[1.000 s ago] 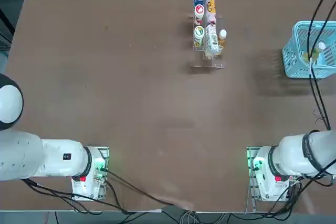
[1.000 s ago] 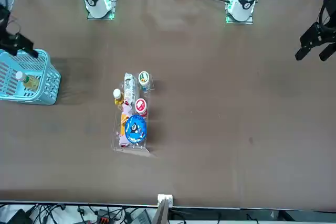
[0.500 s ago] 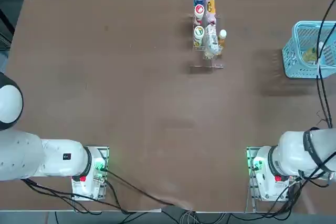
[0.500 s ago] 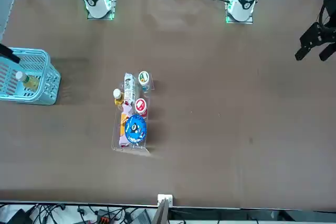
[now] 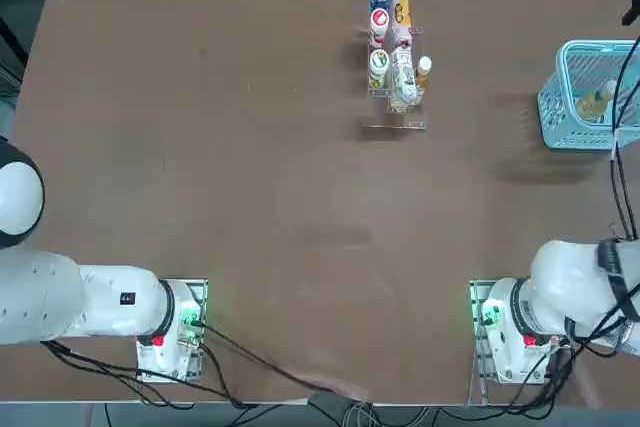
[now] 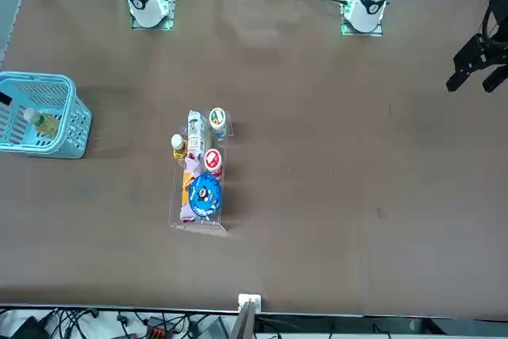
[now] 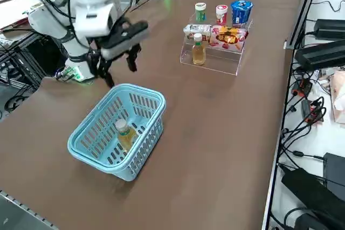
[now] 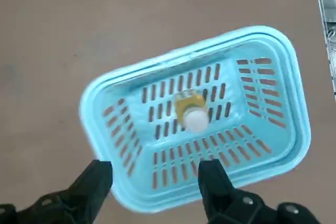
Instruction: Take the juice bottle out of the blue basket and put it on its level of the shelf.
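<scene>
The juice bottle [image 7: 124, 134] stands upright inside the blue basket [image 7: 91, 152], its white cap up and its pale yellow liquid showing through the clear plastic; in the wrist view the bottle [image 8: 192, 113] sits near the middle of the basket's [image 8: 107, 90] floor, touching none of the mesh walls. The basket rests on the brown table [image 5: 250, 197] at the robot's right edge, well apart from the shelf [image 5: 396, 125], and the top view catches only part of it [image 5: 560, 112] with the bottle [image 5: 594, 102] inside. The right claw [image 7: 118, 65] hangs high above the basket, with its two black fingers [image 7: 131, 60] spread wide and holding nothing; from the wrist camera the claw [image 8: 155, 182] shows the basket's near wall in the gap between its fingertips, and it touches neither basket nor bottle. The clear shelf [image 7: 211, 60] stands near the table's far edge from the robot, loaded with several drinks: a blue-lidded cup [image 7: 241, 12], a red-capped one [image 7: 221, 14], a green-capped one [image 7: 200, 12], flat packets on the middle step, and an orange-filled white-capped bottle [image 7: 198, 50] on the lowest step.
</scene>
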